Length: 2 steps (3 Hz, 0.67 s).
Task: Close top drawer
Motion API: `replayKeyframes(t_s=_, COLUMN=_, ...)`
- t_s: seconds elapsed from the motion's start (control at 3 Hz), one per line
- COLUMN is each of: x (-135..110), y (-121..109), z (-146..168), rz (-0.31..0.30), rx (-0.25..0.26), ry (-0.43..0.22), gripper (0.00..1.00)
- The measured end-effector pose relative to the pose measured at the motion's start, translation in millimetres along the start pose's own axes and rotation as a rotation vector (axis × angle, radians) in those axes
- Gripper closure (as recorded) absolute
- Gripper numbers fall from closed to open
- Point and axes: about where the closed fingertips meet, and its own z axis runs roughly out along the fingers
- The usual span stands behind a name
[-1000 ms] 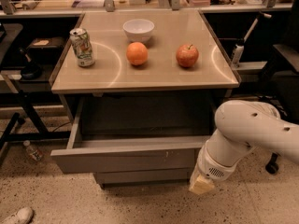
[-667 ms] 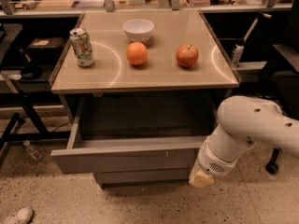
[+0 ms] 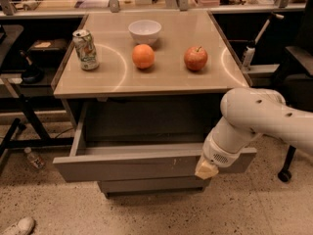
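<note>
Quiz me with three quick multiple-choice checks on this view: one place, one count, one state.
1. Where is the tool? A down at the far left; B at the top drawer's front, right part; C up at the far back.
2. Fruits on the table? A one; B four; C two.
3. The top drawer is: A pulled open; B shut; C removed.
Answers: 1 B, it overlaps the grey front's right part. 2 C, an orange and an apple. 3 A, its inside shows in front of the table.

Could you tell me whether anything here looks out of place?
The top drawer stands wide open, with the hand at the right of its front. A bottle lies on the floor, left of the table.
</note>
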Motion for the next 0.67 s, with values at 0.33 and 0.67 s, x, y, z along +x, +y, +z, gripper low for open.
replayKeyframes(t_s=0.33, x=-4.5, y=-15.6, z=5.1, rz=0.008, rx=0.003, ry=0.01, gripper=1.0)
replayKeyframes(t_s=0.67, x=-4.6, y=-15.7, z=5.2, rz=0.007, rx=0.003, ry=0.01, gripper=0.86)
